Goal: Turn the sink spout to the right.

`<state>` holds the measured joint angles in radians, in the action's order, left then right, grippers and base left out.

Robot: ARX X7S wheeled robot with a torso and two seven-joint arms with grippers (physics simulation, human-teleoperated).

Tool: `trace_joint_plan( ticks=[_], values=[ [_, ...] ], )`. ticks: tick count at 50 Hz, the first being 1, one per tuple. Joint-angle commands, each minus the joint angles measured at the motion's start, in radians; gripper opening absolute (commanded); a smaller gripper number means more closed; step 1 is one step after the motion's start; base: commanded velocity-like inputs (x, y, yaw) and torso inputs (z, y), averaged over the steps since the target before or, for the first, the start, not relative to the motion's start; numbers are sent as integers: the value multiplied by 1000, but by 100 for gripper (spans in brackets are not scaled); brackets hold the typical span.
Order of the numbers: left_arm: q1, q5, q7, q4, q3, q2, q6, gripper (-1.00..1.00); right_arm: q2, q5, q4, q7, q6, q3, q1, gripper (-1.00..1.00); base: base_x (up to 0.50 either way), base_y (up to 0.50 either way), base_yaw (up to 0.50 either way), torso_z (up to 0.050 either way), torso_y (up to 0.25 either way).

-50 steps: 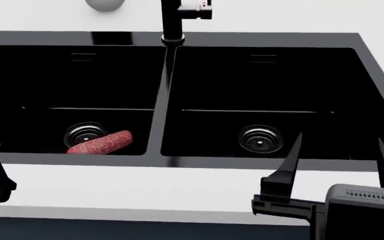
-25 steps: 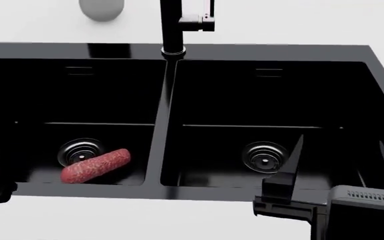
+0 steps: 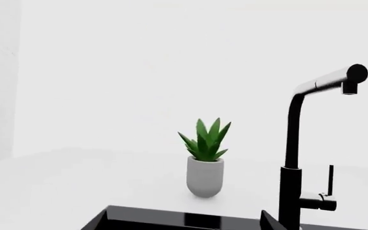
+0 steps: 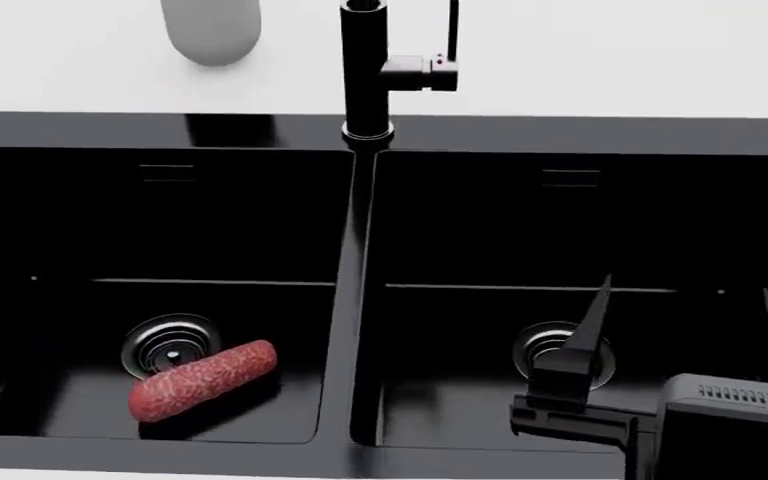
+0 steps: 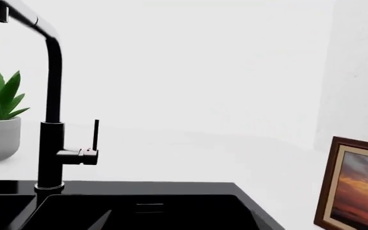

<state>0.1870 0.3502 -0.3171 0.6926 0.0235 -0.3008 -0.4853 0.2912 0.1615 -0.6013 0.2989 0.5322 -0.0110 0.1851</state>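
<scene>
The sink spout (image 4: 367, 70) is a slim black column on a ringed base at the back rim, over the centre divider of the black double-basin sink (image 4: 77, 128). Its side stub and thin upright lever (image 4: 452, 25) point right. In the left wrist view the spout (image 3: 291, 163) bends forward at its top, and it does the same in the right wrist view (image 5: 51, 139). My right gripper (image 4: 684, 335) is open and empty, low over the right basin's front. My left gripper (image 3: 180, 226) is open and empty, and only its tips show. Both are well short of the spout.
A red sausage (image 4: 204, 380) lies in the left basin beside its steel drain (image 4: 168, 343). The right basin has a drain (image 4: 560, 352). A potted green plant (image 3: 204, 167) stands on the white counter left of the spout. A framed picture (image 5: 356, 189) stands at the far right.
The head view has shifted. The sink and spout now sit lower and larger in it, and the white front counter has left the frame. Both grippers keep their places in the view.
</scene>
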Motion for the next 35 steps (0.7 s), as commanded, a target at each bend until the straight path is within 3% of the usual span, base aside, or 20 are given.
trace_joint_plan(
  ticks=[1, 35],
  values=[
    [-3, -7, -3, -8, -10, -5, 8, 100, 0, 4, 10, 7, -15, 4, -10, 100, 195, 145, 0, 0, 0],
    [2, 9, -12, -6, -18, -16, 8, 100, 11, 11, 11, 21, -10, -4, -7, 100, 126, 33, 0, 0, 0]
  ],
)
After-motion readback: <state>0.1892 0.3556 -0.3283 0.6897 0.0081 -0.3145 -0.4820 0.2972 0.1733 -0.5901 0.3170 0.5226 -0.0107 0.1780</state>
